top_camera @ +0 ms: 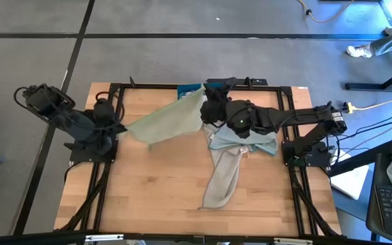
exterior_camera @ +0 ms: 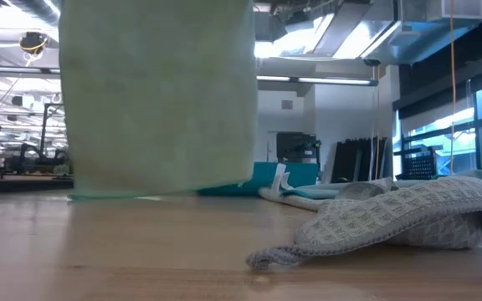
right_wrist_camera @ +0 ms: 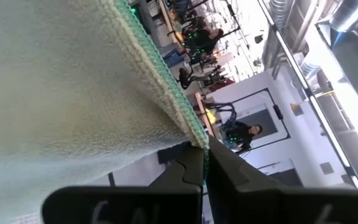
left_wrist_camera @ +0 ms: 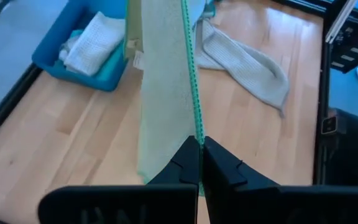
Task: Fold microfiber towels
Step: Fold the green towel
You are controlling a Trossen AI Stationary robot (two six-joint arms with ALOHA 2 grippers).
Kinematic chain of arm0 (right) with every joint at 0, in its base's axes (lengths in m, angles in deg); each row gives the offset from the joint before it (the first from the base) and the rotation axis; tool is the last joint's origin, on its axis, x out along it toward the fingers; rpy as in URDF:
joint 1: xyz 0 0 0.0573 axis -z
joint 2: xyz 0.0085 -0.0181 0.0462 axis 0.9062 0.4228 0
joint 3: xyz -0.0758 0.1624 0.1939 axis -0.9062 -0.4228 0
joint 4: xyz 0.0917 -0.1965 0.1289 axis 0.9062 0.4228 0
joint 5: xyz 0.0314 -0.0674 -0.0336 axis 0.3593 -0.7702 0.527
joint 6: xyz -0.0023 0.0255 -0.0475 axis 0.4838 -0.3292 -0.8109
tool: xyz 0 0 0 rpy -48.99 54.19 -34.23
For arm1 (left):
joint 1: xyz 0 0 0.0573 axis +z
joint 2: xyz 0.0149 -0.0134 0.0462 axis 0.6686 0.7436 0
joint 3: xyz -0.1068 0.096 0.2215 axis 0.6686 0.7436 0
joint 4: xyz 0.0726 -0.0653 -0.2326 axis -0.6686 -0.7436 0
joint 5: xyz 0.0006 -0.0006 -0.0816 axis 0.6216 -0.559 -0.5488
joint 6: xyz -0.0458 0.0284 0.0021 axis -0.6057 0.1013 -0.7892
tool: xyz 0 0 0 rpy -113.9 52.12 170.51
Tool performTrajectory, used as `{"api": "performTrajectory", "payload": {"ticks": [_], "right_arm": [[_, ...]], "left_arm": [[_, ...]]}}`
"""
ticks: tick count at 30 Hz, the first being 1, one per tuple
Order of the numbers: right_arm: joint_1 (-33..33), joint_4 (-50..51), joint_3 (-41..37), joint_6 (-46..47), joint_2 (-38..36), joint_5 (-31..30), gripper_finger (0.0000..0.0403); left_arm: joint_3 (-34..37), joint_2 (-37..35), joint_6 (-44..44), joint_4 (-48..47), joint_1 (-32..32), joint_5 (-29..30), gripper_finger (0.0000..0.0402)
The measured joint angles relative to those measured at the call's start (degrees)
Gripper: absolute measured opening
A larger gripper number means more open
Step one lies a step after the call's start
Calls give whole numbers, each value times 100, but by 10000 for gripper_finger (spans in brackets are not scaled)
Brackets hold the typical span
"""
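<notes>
— Pale green cloth, stretched in the air between both arms. Why hold it like that?

— To spread it flat before folding, I'd judge. The left claw [left_wrist_camera: 201, 146] is pinched tight on one green-stitched corner of the pale green towel [top_camera: 169, 121], out at the left side of the tabletop [top_camera: 162, 190]. The right claw [right_wrist_camera: 204, 155] is clamped on another corner, up near the far edge at the middle. With two corners held apart, the towel hangs as a sheet, and in the low view its bottom edge comes down close to the wood.

— And the other towels?

— A grey-beige towel [top_camera: 224, 180] lies crumpled in a long strip from the middle toward the near edge. A pale blue towel [top_camera: 250, 143] lies bunched just beneath the right arm, touching the grey one's upper end. Neither looks folded.

— That blue thing at the back?

— A rigid blue bin [left_wrist_camera: 73, 68] at the far edge, with a whitish cloth [left_wrist_camera: 95, 50] sitting in it.

— So what does the next move call for?

— Probably lowering the sheet onto bare wood, clear of the grey strip, so it lies smooth without dragging the others along.
</notes>
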Motion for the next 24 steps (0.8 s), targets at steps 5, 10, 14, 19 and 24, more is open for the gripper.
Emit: {"api": "performTrajectory", "payload": {"ticks": [5,10,14,19,24], "right_arm": [[164,-102,0,-62,0,237,7],[339,-10,85,-136,0,291,7],[264,1067,127,923,-33,411,7],[-38,2913,127,2799,-35,1184,7],[-433,4277,127,4301,-37,1892,7]], "left_arm": [[0,-92,342,-2,182,229,0],[0,-297,539,37,515,354,0],[7,-456,213,51,647,-1,0],[499,-424,-314,55,527,-873,0],[1266,-28,-870,260,181,-1480,0]]}}
